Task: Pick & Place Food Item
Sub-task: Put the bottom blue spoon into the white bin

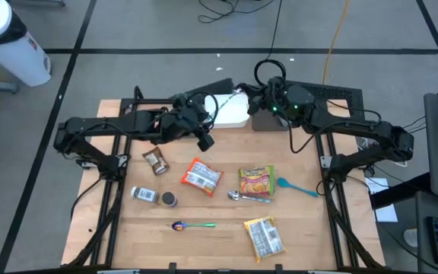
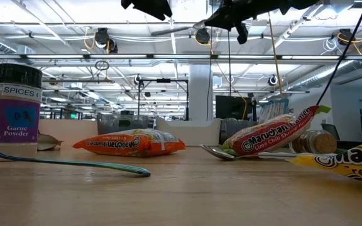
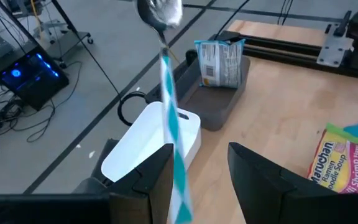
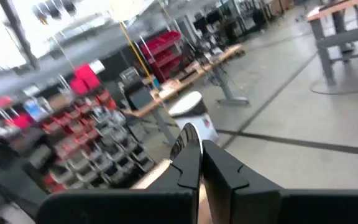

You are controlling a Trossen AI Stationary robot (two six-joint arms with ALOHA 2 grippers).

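The right gripper is pinching a teal-handled metal spoon (image 3: 166, 93) by its bowl end above the white rectangular plastic bin (image 3: 143, 142) at the table's far edge. The left gripper, part open, is waiting raised beside the spoon's handle. For a clean drop, it should be taking the spoon, then lowering until the bowl is clearing the rim before releasing.

A clear plastic spice jar with a black lid (image 2: 16, 110) carries a purple label reading "SPICES" above "Garlic Powder". The orange ramen packet lying flat on the wooden table (image 2: 129, 144) shows "Maruchan". A red-and-green ramen packet propped at a tilt (image 2: 270, 135) reads "Maruchan" and "Lime Chili Shrimp Flavor". The yellow ramen packet at the table's edge (image 2: 351, 162) shows only "Maru" and "crea". From the left wrist, a yellow-green packet (image 3: 345, 163) reads "Maruchan", "Ramen Noodle Soup" and "Shrimp".
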